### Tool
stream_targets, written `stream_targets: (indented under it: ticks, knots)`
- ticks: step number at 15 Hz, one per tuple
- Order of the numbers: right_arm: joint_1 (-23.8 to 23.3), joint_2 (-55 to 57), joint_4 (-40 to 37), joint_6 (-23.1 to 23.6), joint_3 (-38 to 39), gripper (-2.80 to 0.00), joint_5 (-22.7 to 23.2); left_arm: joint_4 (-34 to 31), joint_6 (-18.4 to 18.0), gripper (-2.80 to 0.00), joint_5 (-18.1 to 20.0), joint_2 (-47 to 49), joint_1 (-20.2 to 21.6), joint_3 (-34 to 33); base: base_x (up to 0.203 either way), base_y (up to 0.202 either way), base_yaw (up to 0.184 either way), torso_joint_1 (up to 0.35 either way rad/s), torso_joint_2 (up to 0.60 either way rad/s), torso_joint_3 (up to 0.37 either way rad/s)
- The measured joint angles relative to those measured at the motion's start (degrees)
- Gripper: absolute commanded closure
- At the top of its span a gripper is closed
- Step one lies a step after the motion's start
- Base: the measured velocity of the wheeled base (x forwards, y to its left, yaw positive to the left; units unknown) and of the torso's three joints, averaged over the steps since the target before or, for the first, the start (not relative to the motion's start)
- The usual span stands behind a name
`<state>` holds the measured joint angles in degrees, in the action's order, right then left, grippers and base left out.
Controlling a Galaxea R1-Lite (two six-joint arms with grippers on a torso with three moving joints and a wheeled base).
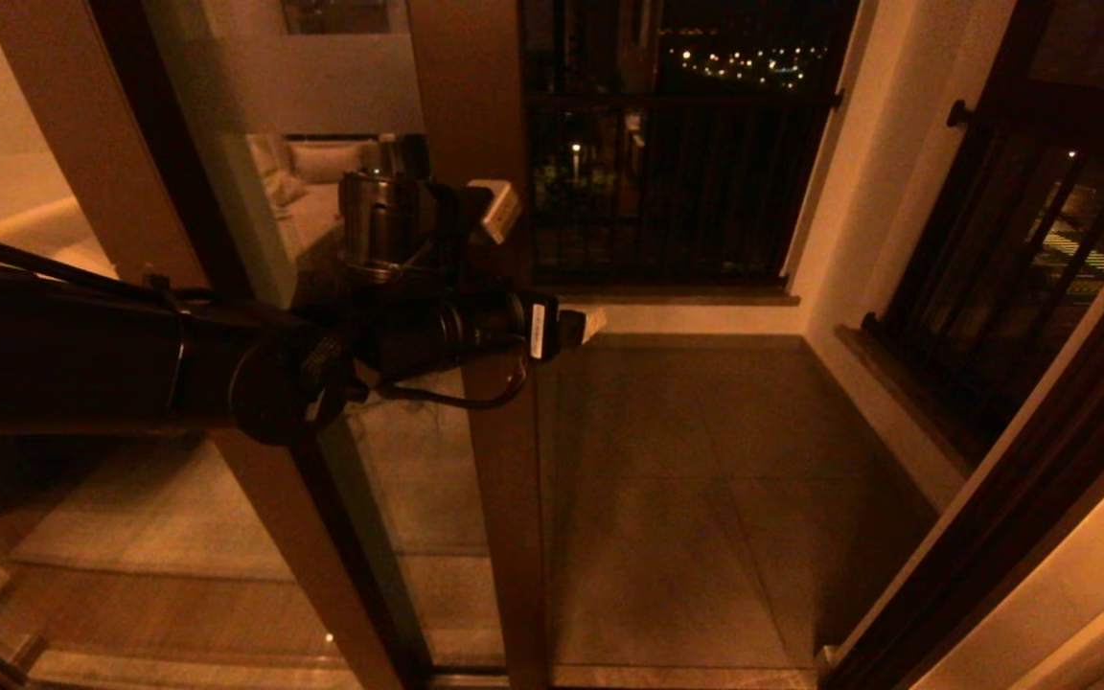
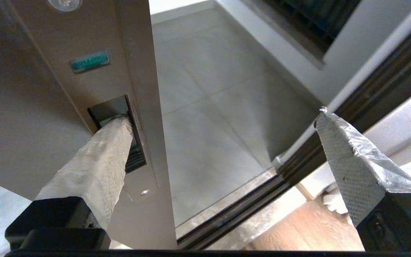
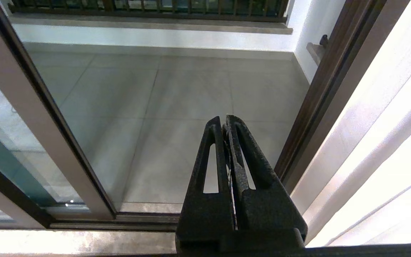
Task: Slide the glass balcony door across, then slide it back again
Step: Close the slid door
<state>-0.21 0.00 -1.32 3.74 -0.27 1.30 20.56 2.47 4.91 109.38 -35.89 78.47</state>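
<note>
At the left of the head view, my left arm reaches across to the glass balcony door (image 1: 389, 115), whose brown upright edge runs down the middle of the frame. My left gripper (image 2: 223, 117) has its fingers spread wide apart: one taped finger (image 2: 102, 157) is tucked into the recessed pull slot (image 2: 114, 110) in the door's edge, touching it, while the other hangs free over the tiled floor (image 2: 209, 107). My right gripper (image 3: 225, 125) is held out well above the bottom track (image 3: 148, 217), fingers pressed together on nothing. Beyond the door's edge the doorway stands open onto the balcony. Farther off, at top centre, the black railing (image 1: 667, 182) shows, with what seem to be city lights behind.
</note>
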Motion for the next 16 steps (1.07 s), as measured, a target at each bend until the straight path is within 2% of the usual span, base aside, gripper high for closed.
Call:
stream_targets:
  ticks: [5,11,16]
  knots:
    - [0.0,0.0,0.0,0.0,0.0,0.00,0.0,0.1,-1.6,-2.80,0.3,0.9,-1.4,1.2,0.000,0.000,0.000,0.000,0.00,0.000]
    - [0.0,0.0,0.0,0.0,0.0,0.00,0.0,-0.6,-2.3,-2.80,-4.9,6.4,-4.6,8.3,0.000,0.000,0.000,0.000,0.00,0.000]
    - [0.0,0.0,0.0,0.0,0.0,0.00,0.0,-0.3,-2.5,-2.80,-5.6,10.5,-6.9,12.9,0.000,0.000,0.000,0.000,0.00,0.000]
